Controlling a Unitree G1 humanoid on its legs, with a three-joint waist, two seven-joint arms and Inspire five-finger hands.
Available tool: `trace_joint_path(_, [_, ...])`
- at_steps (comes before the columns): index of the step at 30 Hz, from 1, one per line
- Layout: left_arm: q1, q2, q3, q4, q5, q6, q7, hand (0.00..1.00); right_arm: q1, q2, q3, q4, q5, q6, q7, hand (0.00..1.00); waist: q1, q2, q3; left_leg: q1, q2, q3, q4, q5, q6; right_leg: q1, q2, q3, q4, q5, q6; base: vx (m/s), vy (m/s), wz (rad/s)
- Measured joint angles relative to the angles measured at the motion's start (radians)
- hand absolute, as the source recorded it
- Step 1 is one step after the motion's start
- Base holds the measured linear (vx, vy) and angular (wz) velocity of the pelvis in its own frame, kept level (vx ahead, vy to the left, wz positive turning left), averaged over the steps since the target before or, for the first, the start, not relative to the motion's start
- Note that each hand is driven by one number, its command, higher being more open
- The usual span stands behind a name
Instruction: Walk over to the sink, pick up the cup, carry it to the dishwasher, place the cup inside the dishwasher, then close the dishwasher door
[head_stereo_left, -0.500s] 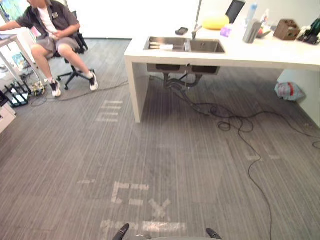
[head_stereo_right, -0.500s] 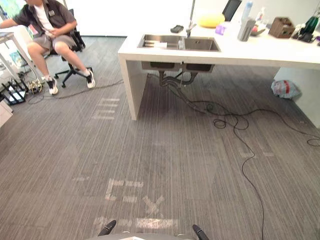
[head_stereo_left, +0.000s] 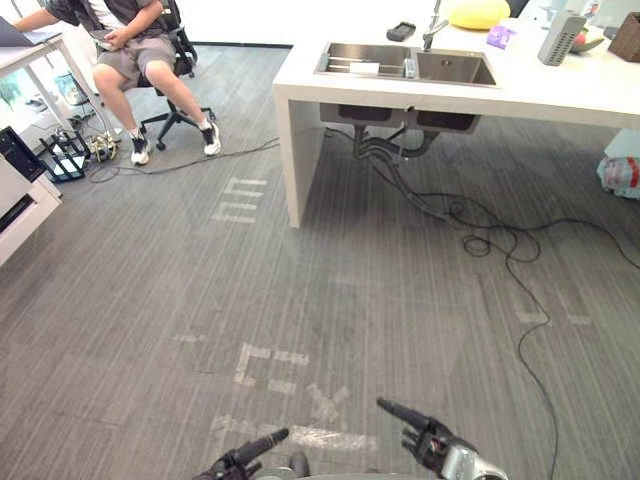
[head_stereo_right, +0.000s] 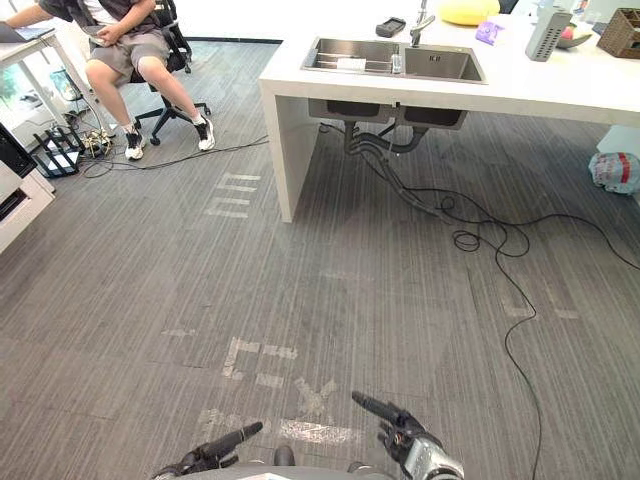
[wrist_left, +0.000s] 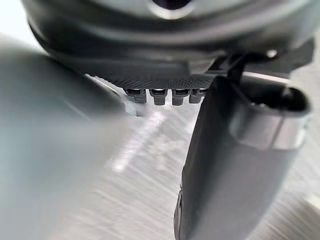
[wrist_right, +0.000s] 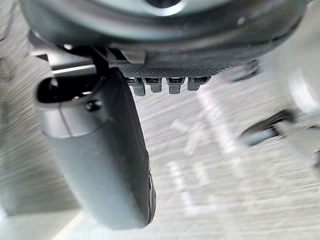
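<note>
While the sink (head_stereo_left: 455, 68) lies well ahead, slightly right, the cup (head_stereo_left: 408, 67) seems to stand at its divider | left hand (head_stereo_left: 245, 458), right hand (head_stereo_left: 430, 441): fingers straight, empty | right hand likely nearer

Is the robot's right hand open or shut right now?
Open: the right hand has straight fingers above the carpet, holding nothing.

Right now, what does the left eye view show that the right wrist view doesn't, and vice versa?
Left eye, not wrist: the sink in the white counter, a person seated on an office chair. Wrist, not left eye: the right hand's thumb and fingers seen close. Both: that hand, empty, over grey carpet with pale tape marks.
</note>
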Motion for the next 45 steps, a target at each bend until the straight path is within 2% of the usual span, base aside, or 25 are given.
trace_joint_path(6, [-0.038, -0.030, -0.025, -0.034, 0.129, -0.065, 0.124, 1.00, 0.016, -0.007, 0.037, 0.001, 0.000, -0.015, 0.020, 1.00, -0.013, 0.000, 0.023, 0.017, -0.003, 0.001, -0.001, 0.000, 0.000, 0.013, -0.004, 0.004, 0.006, -0.002, 0.002, -0.03, 0.010, -0.02])
trace_joint_path(11, [-0.019, -0.034, -0.028, -0.042, 0.213, -0.090, 0.156, 1.00, 0.044, -0.006, 0.037, 0.002, 0.000, -0.015, 0.020, 1.00, -0.013, 0.000, 0.024, 0.021, -0.003, 0.010, -0.001, 0.000, 0.001, 0.014, -0.004, 0.013, 0.007, -0.002, 0.002, -0.01, 0.003, -0.04])
trace_joint_path(17, [0.033, -0.040, -0.035, -0.042, 0.222, -0.118, 0.128, 1.00, 0.071, -0.002, 0.032, 0.005, 0.000, -0.015, 0.015, 1.00, -0.013, 0.001, 0.025, 0.048, 0.002, 0.058, -0.001, -0.011, 0.002, 0.017, 0.001, 0.065, 0.011, 0.001, 0.003, -0.02, 0.012, -0.23])
trace_joint_path(20, [0.043, -0.034, -0.034, -0.013, 0.137, -0.086, 0.070, 1.00, 0.091, 0.009, -0.031, 0.010, 0.005, -0.006, 0.016, 1.00, -0.016, 0.002, 0.025, 0.060, 0.002, 0.070, -0.001, -0.019, 0.004, 0.016, 0.000, 0.081, 0.025, -0.003, 0.006, -0.02, 0.018, -0.18])
trace_joint_path(22, [0.040, -0.027, -0.030, 0.006, 0.101, -0.059, 0.049, 1.00, 0.093, 0.016, -0.069, 0.018, 0.013, 0.003, 0.018, 1.00, -0.023, 0.000, 0.031, 0.070, -0.002, 0.069, -0.001, -0.027, 0.007, 0.004, -0.011, 0.079, 0.077, -0.033, 0.018, -0.01, 0.025, 0.03])
trace_joint_path(23, [0.039, -0.026, -0.028, 0.018, 0.102, -0.057, 0.044, 1.00, 0.095, 0.016, -0.089, 0.025, 0.020, 0.005, 0.018, 1.00, -0.025, -0.008, 0.037, 0.081, -0.010, 0.069, -0.001, -0.032, 0.011, -0.014, -0.024, 0.080, 0.139, -0.067, 0.030, 0.00, 0.073, 0.05])
trace_joint_path(24, [0.032, -0.026, -0.028, 0.028, 0.103, -0.056, 0.038, 1.00, 0.100, 0.012, -0.101, 0.025, 0.075, 0.010, 0.017, 1.00, -0.025, -0.007, 0.042, 0.096, -0.019, 0.067, -0.001, -0.041, 0.024, -0.033, -0.043, 0.077, 0.215, -0.094, 0.060, 0.00, 0.085, 0.01])
trace_joint_path(25, [0.029, -0.027, -0.028, 0.030, 0.104, -0.056, 0.033, 1.00, 0.102, 0.010, -0.110, 0.024, 0.101, 0.013, 0.018, 1.00, -0.025, -0.004, 0.046, 0.105, -0.022, 0.069, -0.001, -0.047, 0.032, -0.050, -0.052, 0.075, 0.266, -0.105, 0.077, -0.01, 0.093, -0.07])
trace_joint_path(27, [0.020, -0.024, -0.028, 0.041, 0.107, -0.056, 0.023, 1.00, 0.102, 0.006, -0.123, 0.007, 0.126, -0.006, 0.024, 1.00, -0.026, -0.002, 0.058, 0.131, -0.026, 0.077, -0.001, -0.059, 0.049, -0.156, -0.084, 0.076, 0.526, -0.106, 0.092, -0.02, 0.091, -0.10])
trace_joint_path(28, [0.010, -0.016, -0.026, 0.047, 0.111, -0.055, 0.014, 1.00, 0.101, 0.008, -0.124, -0.004, 0.125, -0.024, 0.026, 1.00, -0.026, -0.013, 0.067, 0.145, -0.031, 0.075, 0.001, -0.065, 0.057, -0.228, -0.112, 0.069, 0.683, -0.075, 0.067, -0.01, 0.060, 0.02])
trace_joint_path(29, [0.004, -0.013, -0.025, 0.053, 0.116, -0.055, 0.009, 1.00, 0.103, 0.009, -0.124, -0.006, 0.125, -0.029, 0.026, 1.00, -0.026, -0.014, 0.069, 0.154, -0.031, 0.070, 0.004, -0.069, 0.063, -0.256, -0.124, 0.063, 0.750, -0.058, 0.045, 0.04, 0.067, 0.22])
trace_joint_path(30, [-0.012, -0.008, -0.022, 0.065, 0.117, -0.054, 0.008, 1.00, 0.112, 0.011, -0.116, -0.007, 0.125, -0.044, 0.020, 1.00, -0.028, -0.020, 0.075, 0.160, -0.027, 0.055, 0.024, -0.084, 0.071, -0.317, -0.143, 0.055, 0.870, -0.057, 0.037, 0.06, 0.035, 0.26])
trace_joint_path(31, [-0.014, -0.009, -0.018, 0.064, 0.116, -0.055, 0.008, 1.00, 0.113, 0.011, -0.113, -0.010, 0.125, -0.048, 0.018, 1.00, -0.028, -0.019, 0.079, 0.158, -0.021, 0.051, 0.038, -0.092, 0.072, -0.339, -0.143, 0.055, 0.892, -0.059, 0.038, 0.10, 0.047, 0.29])
trace_joint_path(33, [-0.026, -0.007, -0.020, 0.064, 0.113, -0.053, 0.008, 1.00, 0.107, 0.008, -0.093, -0.019, 0.127, -0.055, 0.008, 1.00, -0.030, -0.018, 0.102, 0.168, -0.008, 0.030, 0.072, -0.116, 0.072, -0.356, -0.141, 0.037, 0.852, -0.073, 0.043, 0.14, 0.018, 0.27])
trace_joint_path(35, [-0.034, -0.003, -0.030, 0.061, 0.101, -0.047, 0.008, 1.00, 0.102, 0.006, -0.074, -0.018, 0.128, -0.057, -0.006, 1.00, -0.030, -0.018, 0.104, 0.160, 0.001, 0.013, 0.105, -0.135, 0.074, -0.353, -0.129, 0.017, 0.713, -0.072, 0.045, 0.18, -0.026, 0.30])
trace_joint_path(37, [-0.052, 0.001, -0.036, 0.050, 0.070, -0.035, 0.007, 1.00, 0.089, 0.003, -0.061, -0.016, 0.128, -0.056, -0.012, 1.00, -0.030, -0.020, 0.124, 0.160, 0.008, -0.001, 0.140, -0.153, 0.058, -0.348, -0.104, 0.017, 0.537, -0.061, 0.054, 0.23, -0.073, 0.24])
trace_joint_path(39, [-0.055, 0.002, -0.038, -0.007, 0.032, -0.019, 0.008, 1.00, 0.074, 0.001, -0.045, -0.018, 0.130, -0.056, -0.012, 1.00, -0.035, -0.025, 0.144, 0.159, 0.025, -0.020, 0.193, -0.195, 0.034, -0.346, -0.080, 0.020, 0.340, -0.019, 0.052, 0.25, -0.117, 0.27])
trace_joint_path(41, [-0.057, 0.002, -0.039, -0.036, 0.023, -0.010, 0.007, 1.00, 0.073, 0.002, -0.045, -0.018, 0.130, -0.053, -0.010, 1.00, -0.045, -0.026, 0.146, 0.163, 0.041, -0.045, 0.228, -0.232, 0.006, -0.335, -0.079, 0.020, 0.289, 0.004, 0.052, 0.26, -0.210, 0.37])
trace_joint_path(42, [-0.056, 0.008, -0.039, -0.050, 0.023, 0.001, 0.007, 1.00, 0.078, 0.006, -0.047, -0.018, 0.130, -0.045, -0.007, 1.00, -0.048, -0.042, 0.142, 0.178, 0.040, -0.059, 0.243, -0.264, -0.019, -0.306, -0.089, 0.019, 0.264, 0.012, 0.053, 0.33, -0.293, 0.33])
trace_joint_path(43, [-0.054, 0.015, -0.039, -0.051, 0.023, 0.006, 0.006, 1.00, 0.085, 0.011, -0.047, -0.018, 0.130, -0.040, -0.003, 1.00, -0.044, -0.058, 0.135, 0.188, 0.033, -0.064, 0.250, -0.281, -0.031, -0.283, -0.099, 0.018, 0.244, 0.009, 0.056, 0.29, -0.290, 0.04])
trace_joint_path(44, [-0.053, 0.017, -0.037, -0.048, 0.023, 0.014, 0.009, 1.00, 0.087, 0.013, -0.051, -0.017, 0.129, -0.033, 0.000, 1.00, -0.034, -0.069, 0.134, 0.211, 0.036, -0.062, 0.272, -0.322, -0.054, -0.266, -0.108, 0.015, 0.246, 0.080, 0.042, 0.28, -0.315, -0.02])
trace_joint_path(45, [-0.053, 0.008, -0.038, -0.046, 0.026, 0.030, 0.008, 1.00, 0.090, 0.010, -0.056, -0.017, 0.130, -0.029, 0.003, 1.00, -0.042, -0.055, 0.133, 0.224, 0.069, -0.066, 0.283, -0.357, -0.072, -0.274, -0.085, 0.007, 0.299, 0.086, 0.036, 0.28, -0.316, 0.01])
